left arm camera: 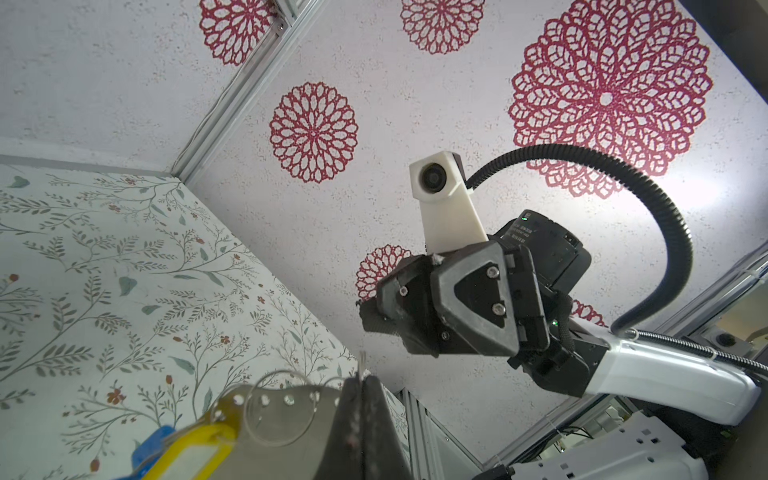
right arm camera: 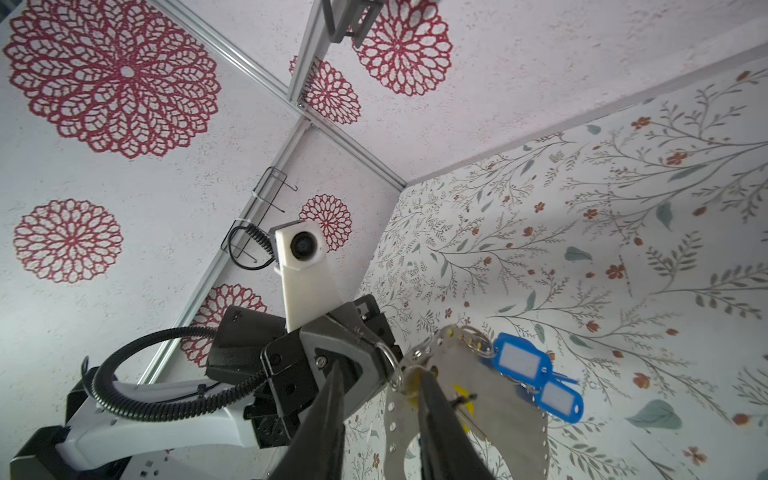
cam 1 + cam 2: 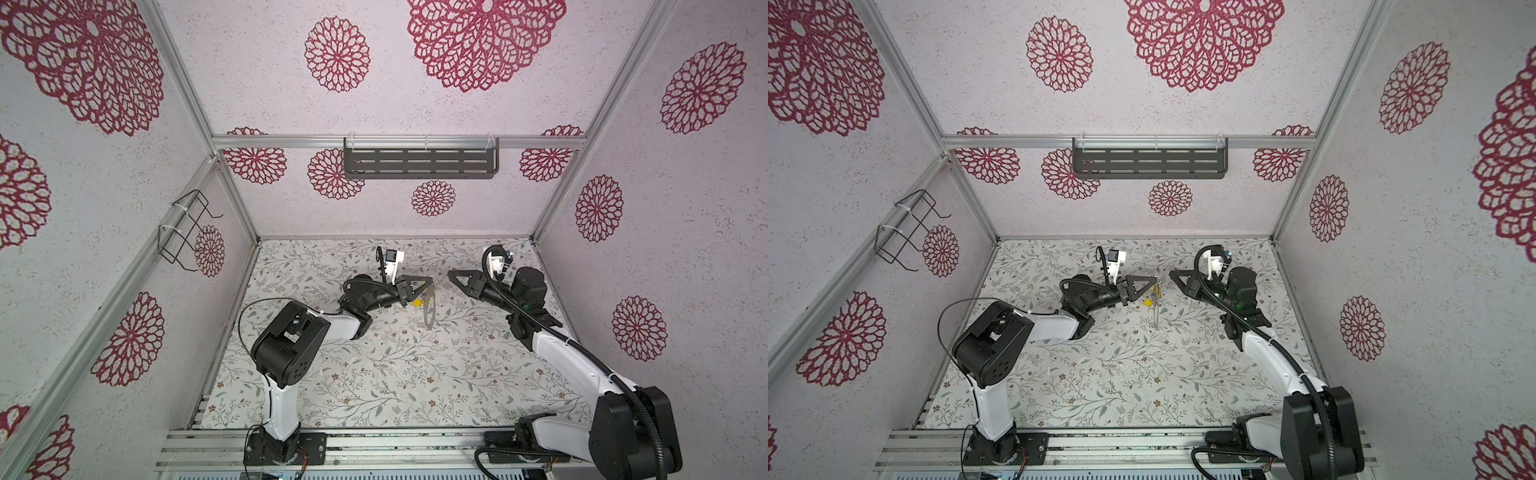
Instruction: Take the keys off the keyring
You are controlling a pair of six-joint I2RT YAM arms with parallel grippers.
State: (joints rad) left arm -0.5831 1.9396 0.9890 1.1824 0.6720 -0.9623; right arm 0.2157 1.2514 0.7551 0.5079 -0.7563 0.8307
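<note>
Left fingers [image 3: 430, 282] are clamped shut on the keyring [image 3: 430, 309]. They pinch its top rim and hold it up over the table [image 3: 374, 374], near the middle of the far edge. The keyring hangs straight down from that pinch, on edge, so both top views catch it as a thin sliver.

Right fingers [image 3: 451, 274] sit just beside that top rim, level with it and not touching, with a narrow gap between them and nothing in it. So the right arm is the free one, the one to do the pulling. Its target lies straight ahead of its tips, toward the left arm.

The right wrist view gives the detail: a flat, dull grey plate, metal by the look of it, with small punched holes along the rim. Two blue keys [image 2: 521, 359] dangle from thin wire loops [image 2: 484, 349] at that rim. They are glossy plastic, oblong, with white label windows, their long axes running out from the rim. A yellow key [image 1: 195, 449] hangs alongside. Those loops look thin and slippery, so a nip on a key's body seems the surer hold.
</note>
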